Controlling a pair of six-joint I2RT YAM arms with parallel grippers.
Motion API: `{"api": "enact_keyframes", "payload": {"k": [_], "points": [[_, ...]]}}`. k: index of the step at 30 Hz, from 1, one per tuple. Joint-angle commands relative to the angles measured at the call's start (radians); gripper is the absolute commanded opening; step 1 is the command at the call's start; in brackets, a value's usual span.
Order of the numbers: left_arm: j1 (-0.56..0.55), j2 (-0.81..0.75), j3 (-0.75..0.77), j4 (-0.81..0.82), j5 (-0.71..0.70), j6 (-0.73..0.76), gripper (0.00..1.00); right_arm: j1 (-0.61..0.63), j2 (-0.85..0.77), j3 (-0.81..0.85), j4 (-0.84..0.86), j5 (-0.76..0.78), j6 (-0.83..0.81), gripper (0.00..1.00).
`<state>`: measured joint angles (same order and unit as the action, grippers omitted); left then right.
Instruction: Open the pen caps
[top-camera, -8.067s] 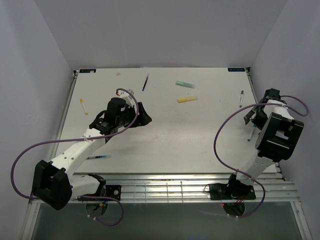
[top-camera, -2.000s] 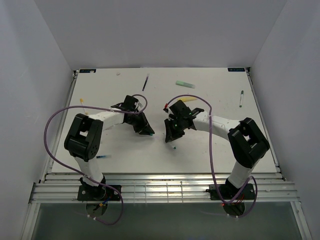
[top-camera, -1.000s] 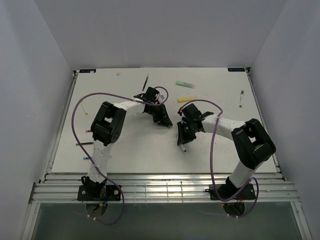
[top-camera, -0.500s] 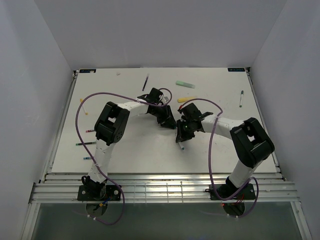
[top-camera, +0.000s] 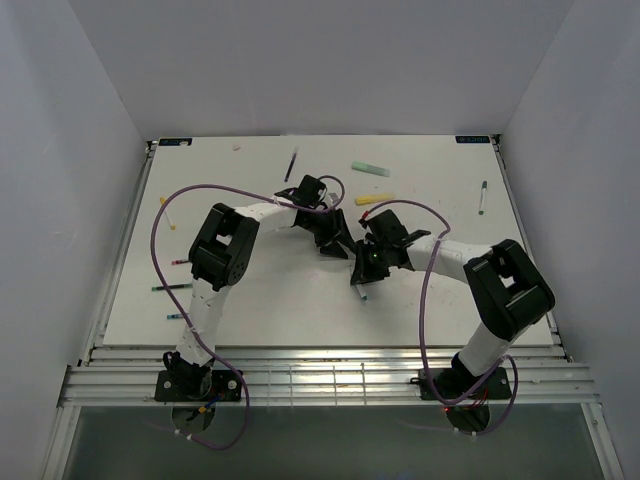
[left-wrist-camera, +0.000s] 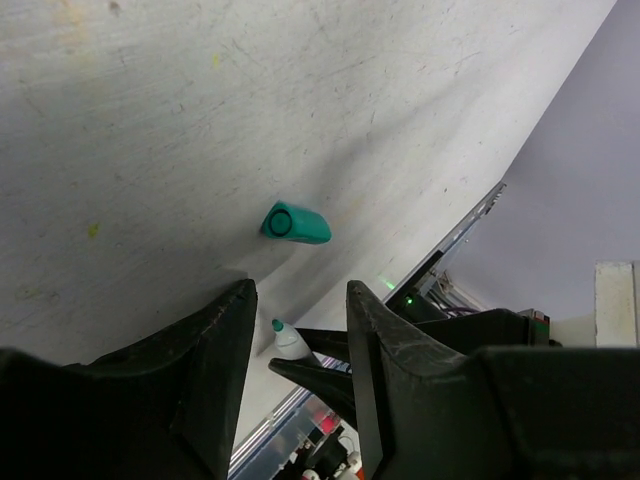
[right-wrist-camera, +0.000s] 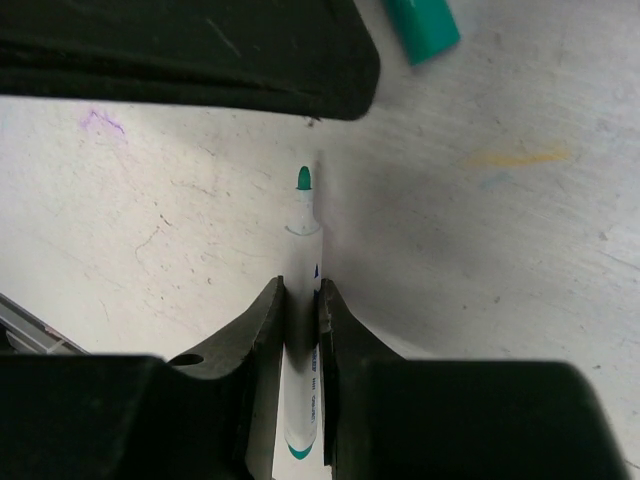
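A dark teal pen cap (left-wrist-camera: 296, 223) lies loose on the white table (left-wrist-camera: 150, 120), just beyond my left gripper (left-wrist-camera: 298, 290), whose jaws stand open with nothing between them. In the right wrist view the same cap (right-wrist-camera: 425, 25) lies at the top edge. My right gripper (right-wrist-camera: 300, 285) is shut on a white pen (right-wrist-camera: 303, 340) whose bare teal tip (right-wrist-camera: 304, 180) points toward the left gripper's finger (right-wrist-camera: 200, 50). Seen from above, the left gripper (top-camera: 335, 243) and right gripper (top-camera: 366, 262) nearly touch at mid-table, and the pen's rear end (top-camera: 362, 293) sticks out below.
A green highlighter (top-camera: 370, 169) and a yellow highlighter (top-camera: 372, 199) lie behind the grippers. A dark pen (top-camera: 291, 165) lies at the back, another pen (top-camera: 482, 197) at the right. A yellow pen (top-camera: 166, 212) and several thin pens (top-camera: 168, 287) lie along the left side.
My left gripper has opened and the teal cap now lies on the table. Over the last second it also moved right, closer to the right gripper, which stays shut on the pen.
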<state>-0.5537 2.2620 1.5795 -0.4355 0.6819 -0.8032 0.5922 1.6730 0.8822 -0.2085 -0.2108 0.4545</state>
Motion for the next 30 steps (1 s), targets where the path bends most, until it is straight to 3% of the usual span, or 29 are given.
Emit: {"api": "enact_keyframes", "payload": {"k": [1, 5, 12, 16, 24, 28, 30], "points": [[0.005, -0.025, -0.007, -0.057, -0.096, 0.064, 0.53, -0.037, 0.010, -0.077, -0.091, 0.082, -0.026, 0.16], [0.017, -0.081, -0.027, -0.080, -0.136, 0.101, 0.55, -0.074, -0.004, -0.084, -0.121, 0.117, -0.066, 0.13], [0.058, -0.219, -0.122, -0.100, -0.185, 0.142, 0.59, -0.101, -0.010, -0.101, -0.129, 0.119, -0.102, 0.15], [0.098, -0.315, -0.182, -0.101, -0.194, 0.160, 0.59, -0.101, 0.004, -0.103, -0.131, 0.122, -0.111, 0.32], [0.118, -0.517, -0.275, -0.117, -0.189, 0.200, 0.62, -0.103, -0.038, -0.056, -0.188, 0.166, -0.106, 0.47], [0.118, -0.611, -0.306, -0.118, -0.199, 0.209, 0.63, -0.156, -0.117, 0.084, -0.276, 0.257, -0.077, 0.61], [0.117, -0.642, -0.311, -0.117, -0.209, 0.222, 0.64, -0.265, -0.121, 0.205, -0.295, 0.243, -0.063, 0.66]]}}
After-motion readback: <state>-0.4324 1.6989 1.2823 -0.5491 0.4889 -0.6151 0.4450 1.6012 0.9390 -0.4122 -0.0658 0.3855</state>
